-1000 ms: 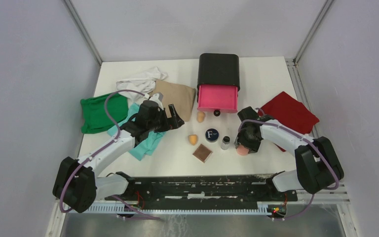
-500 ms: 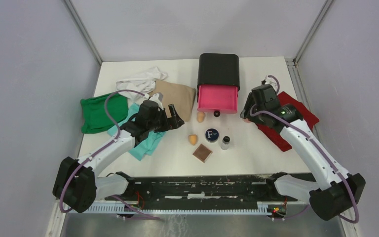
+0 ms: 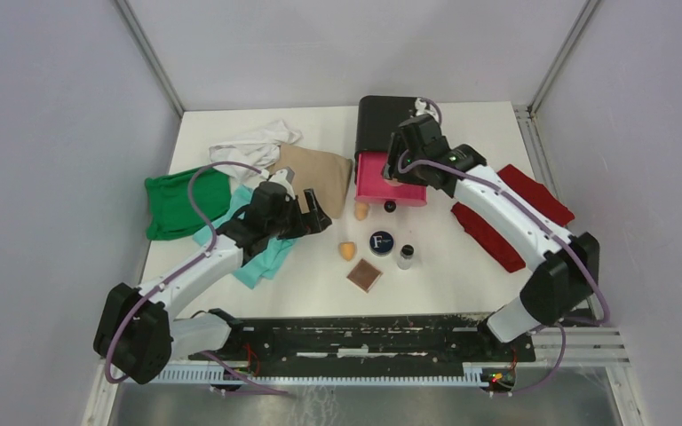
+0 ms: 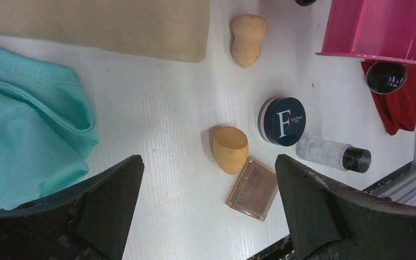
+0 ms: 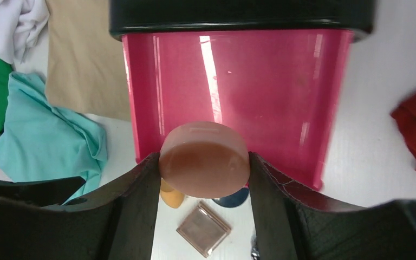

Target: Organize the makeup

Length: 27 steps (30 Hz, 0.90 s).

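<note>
My right gripper (image 3: pixel 397 169) is shut on the pink round puff (image 5: pixel 204 158) and holds it above the front edge of the open pink drawer (image 5: pixel 238 70). On the table in front of the drawer lie two orange sponges (image 3: pixel 361 209) (image 3: pixel 348 250), the navy compact with a white F (image 3: pixel 381 241), the black-capped clear bottle (image 3: pixel 406 256) and the square brown compact (image 3: pixel 364 275). My left gripper (image 3: pixel 315 217) is open and empty, hovering left of these items. The left wrist view shows a sponge (image 4: pixel 230 149) and the brown compact (image 4: pixel 253 188) between its jaws.
The black box (image 3: pixel 394 120) holding the drawer stands at the back centre. Cloths lie around: green (image 3: pixel 178 204), teal (image 3: pixel 262 253), beige (image 3: pixel 315 169) and white (image 3: pixel 253 142) on the left, red (image 3: pixel 515 213) on the right. A small black knob is fixed to the drawer front.
My right arm swung from near the red cloth to above the pink drawer, carrying the pink puff. The left arm has not moved.
</note>
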Tool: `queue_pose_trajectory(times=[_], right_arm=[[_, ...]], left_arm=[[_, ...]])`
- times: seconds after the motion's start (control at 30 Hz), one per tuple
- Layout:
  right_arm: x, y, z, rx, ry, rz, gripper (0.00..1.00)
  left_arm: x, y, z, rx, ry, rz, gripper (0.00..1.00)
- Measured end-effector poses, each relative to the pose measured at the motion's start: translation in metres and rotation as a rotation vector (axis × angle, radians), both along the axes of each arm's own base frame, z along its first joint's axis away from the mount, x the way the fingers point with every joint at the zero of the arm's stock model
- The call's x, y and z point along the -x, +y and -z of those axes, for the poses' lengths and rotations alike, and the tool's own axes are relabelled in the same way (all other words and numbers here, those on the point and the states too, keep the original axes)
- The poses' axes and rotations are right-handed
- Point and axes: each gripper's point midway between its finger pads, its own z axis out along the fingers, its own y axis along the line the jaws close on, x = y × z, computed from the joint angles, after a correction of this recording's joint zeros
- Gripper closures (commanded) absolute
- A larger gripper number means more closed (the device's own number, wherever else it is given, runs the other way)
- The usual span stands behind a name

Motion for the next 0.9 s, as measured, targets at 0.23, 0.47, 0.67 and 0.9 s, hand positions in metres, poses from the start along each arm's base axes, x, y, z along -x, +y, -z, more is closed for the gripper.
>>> queue_pose_trajectory(times=[0.23,0.47,0.67,0.9], right_arm=[[-0.023,0.033,0.035,0.035,0.059,-0.042,0.47],[-0.037,0.038,0.043,0.052,0.063,-0.027,0.27],[-0.042,0.042,0.046,0.045,0.062,-0.023,0.14],[-0.041,0.044,0.045,0.038,0.066,-0.033,0.14]], left_arm=[[0.001,0.004,-0.001,-0.011,-0.001,-0.013,0.01],[0.003,0.006,-0.004,-0.013,-0.006,-0.018,0.01],[0.005,0.007,-0.001,-0.017,0.002,-0.018,0.01],[0.007,0.009,-0.002,-0.017,0.0,-0.018,0.01]])
